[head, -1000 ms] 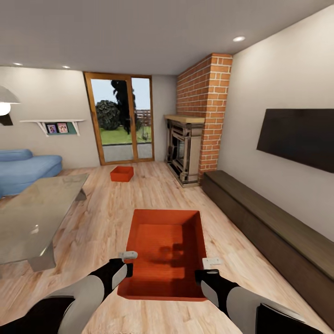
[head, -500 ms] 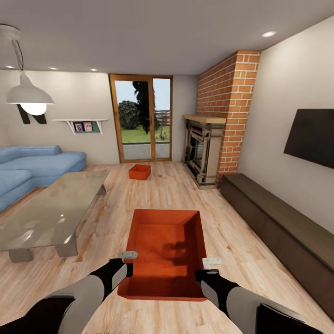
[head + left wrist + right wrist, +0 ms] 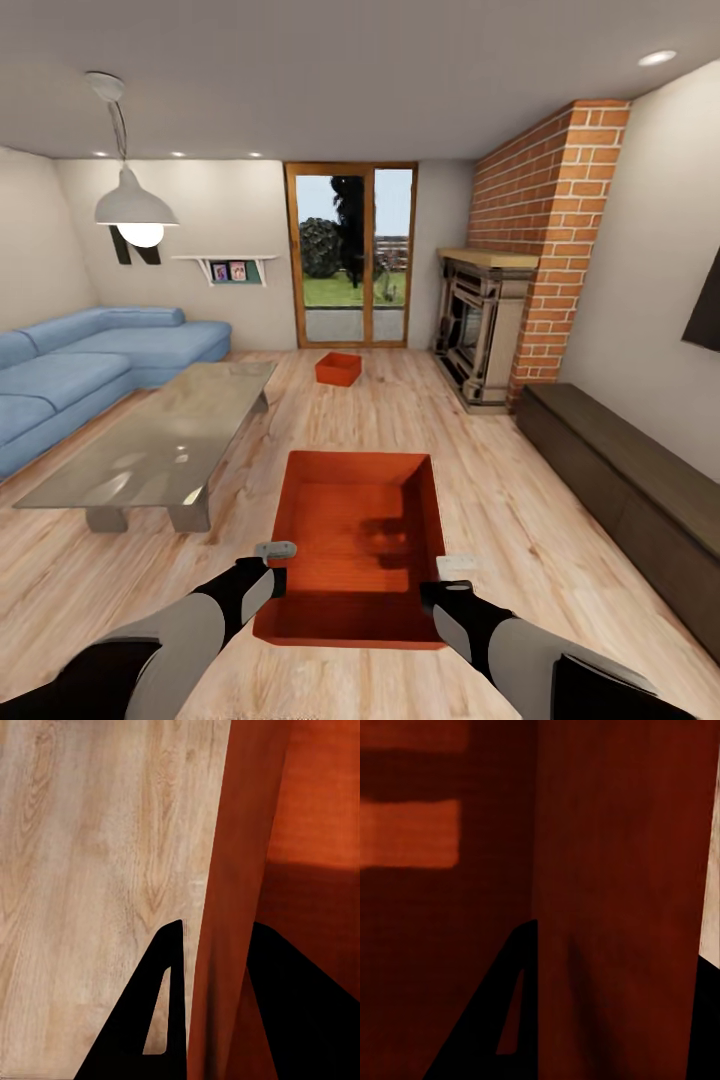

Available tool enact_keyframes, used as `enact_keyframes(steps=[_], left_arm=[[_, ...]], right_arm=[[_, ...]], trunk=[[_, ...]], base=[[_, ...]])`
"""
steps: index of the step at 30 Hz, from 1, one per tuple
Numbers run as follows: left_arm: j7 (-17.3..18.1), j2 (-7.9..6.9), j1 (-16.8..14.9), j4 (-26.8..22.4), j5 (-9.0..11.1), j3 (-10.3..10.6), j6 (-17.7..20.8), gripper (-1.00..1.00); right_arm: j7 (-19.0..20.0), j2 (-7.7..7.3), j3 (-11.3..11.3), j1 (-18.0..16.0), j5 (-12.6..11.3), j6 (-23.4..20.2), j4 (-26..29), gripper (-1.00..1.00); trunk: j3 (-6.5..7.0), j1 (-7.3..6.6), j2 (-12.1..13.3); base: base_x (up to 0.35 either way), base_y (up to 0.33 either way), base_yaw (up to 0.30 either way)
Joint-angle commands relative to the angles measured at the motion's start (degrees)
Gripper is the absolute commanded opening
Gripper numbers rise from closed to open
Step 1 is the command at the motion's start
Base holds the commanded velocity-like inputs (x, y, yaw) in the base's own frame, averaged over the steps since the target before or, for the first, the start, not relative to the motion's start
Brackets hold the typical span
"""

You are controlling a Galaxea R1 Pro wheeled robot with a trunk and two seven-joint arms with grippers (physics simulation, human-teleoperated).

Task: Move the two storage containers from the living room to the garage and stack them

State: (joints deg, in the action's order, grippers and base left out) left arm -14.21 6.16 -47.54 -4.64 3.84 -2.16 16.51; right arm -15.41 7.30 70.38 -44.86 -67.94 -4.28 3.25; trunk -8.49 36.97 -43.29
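Living room, plank floor. Left tool and right tool each clamp a side wall of the bin, lower centre; second bin sits mid-frame by the doors. Carrying step; next, drive to the garage.

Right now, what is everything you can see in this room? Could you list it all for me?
storage containers: two, orange-red; one held between the hands, one on the floor by the glass doors
sofa: one, blue, left side
coffee table: one, glass-topped, in front of the sofa
pendant lamp: one, white, hanging over the sofa corner
wall shelf: one, white, with small pictures
glass doors: wood-framed, far wall
fireplace: one, under a red brick chimney, right
bench: one, dark wood, along the right wall
TV: black, right edge
left hand: shut on the near container's left wall
right hand: shut on its right wall
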Motion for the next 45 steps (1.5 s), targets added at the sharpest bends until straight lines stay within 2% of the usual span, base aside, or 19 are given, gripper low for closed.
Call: enact_keyframes(steps=[1, 45], left_arm=[[-0.4, -0.1, 0.0, 0.1, -0.2, 1.5, 0.5, -1.0], [-0.4, -0.02, 0.0, 0.1, -0.2, 1.5, 0.5, -1.0]], right_arm=[[-0.5, -0.31, -0.9, -0.1, 1.1, -0.3, 0.1, -1.0], [-0.6, -0.26, -0.9, -0.1, 1.1, -0.3, 0.1, -1.0]], trunk=[[-0.09, 0.01, -0.1], [-0.09, 0.01, -0.1]], base=[[0.0, 0.0, 0.27], [0.0, 0.0, 0.27]])
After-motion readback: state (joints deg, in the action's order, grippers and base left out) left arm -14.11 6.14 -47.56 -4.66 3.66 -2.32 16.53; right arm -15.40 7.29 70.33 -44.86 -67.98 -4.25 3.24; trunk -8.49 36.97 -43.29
